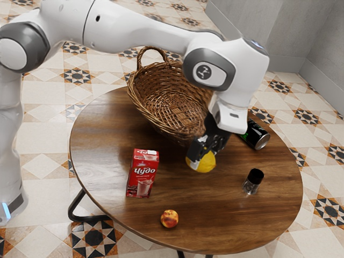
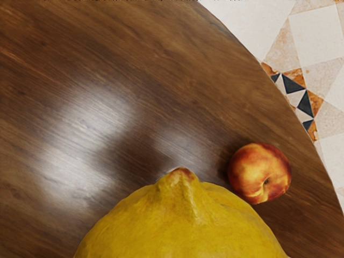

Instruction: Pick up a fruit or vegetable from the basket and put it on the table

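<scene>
My gripper (image 1: 203,152) is beside the wicker basket (image 1: 156,115), on the side toward the exterior view's right, pointing down with its fingers around a yellow lemon (image 1: 204,163). It is shut on the lemon, whose lower part shows below the fingers. In the wrist view the lemon (image 2: 183,226) looms large at the lower edge, its pointed tip over the wooden table (image 2: 134,70). Whether the lemon touches the tabletop I cannot tell. A red-yellow peach (image 1: 169,219) lies near the table's front edge; the wrist view also has the peach (image 2: 260,173).
A red drink carton (image 1: 142,173) stands on the table (image 1: 102,145) between the basket and the peach. Toward the exterior view's right are a black-capped shaker (image 1: 253,181) and a dark can (image 1: 255,135) lying on its side near the gripper.
</scene>
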